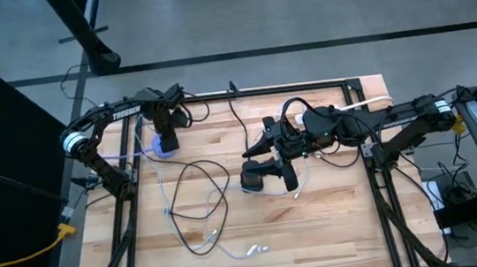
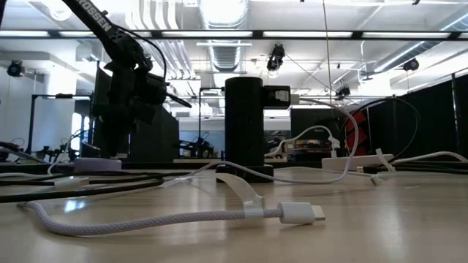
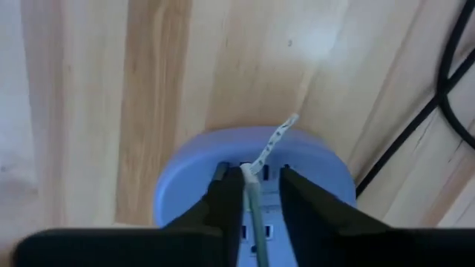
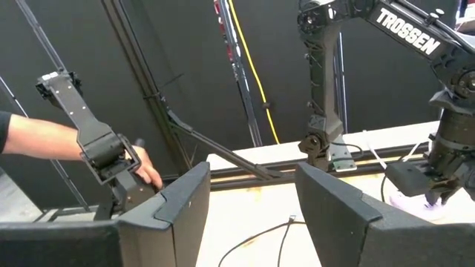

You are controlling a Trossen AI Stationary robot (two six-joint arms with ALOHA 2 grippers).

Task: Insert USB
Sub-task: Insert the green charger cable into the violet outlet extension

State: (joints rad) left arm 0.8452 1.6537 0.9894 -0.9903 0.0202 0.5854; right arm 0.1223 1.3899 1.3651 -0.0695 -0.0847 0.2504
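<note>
A round lavender hub (image 1: 166, 146) (image 3: 185, 167) (image 2: 99, 165) lies flat on the far left of the wooden table. My left gripper (image 1: 166, 134) (image 3: 260, 176) points down right over it, narrowly open. A pale braided USB cable (image 3: 256, 211) runs up between its fingers from a white plug end (image 3: 251, 172) at the hub's top. The cable's slack (image 1: 171, 207) trails toward the near edge, and its free plug (image 2: 300, 213) lies flat there. My right gripper (image 1: 266, 162) (image 4: 252, 185) is open and held level above the table's middle. My left gripper comes from above, pointing down, with one finger (image 3: 226, 194) on either side of the cable just behind the white plug end (image 3: 251, 172). The cable lies close along that finger. The gap is wider than the cable, and I cannot tell whether they touch.
A black upright cylinder (image 1: 252, 178) (image 2: 245, 120) stands on a base below my right gripper. Black cables (image 1: 201, 195) loop over the table's middle; more white cable (image 1: 302, 185) lies right of the cylinder. A person's hand (image 4: 145, 172) holds a device beyond the near left corner.
</note>
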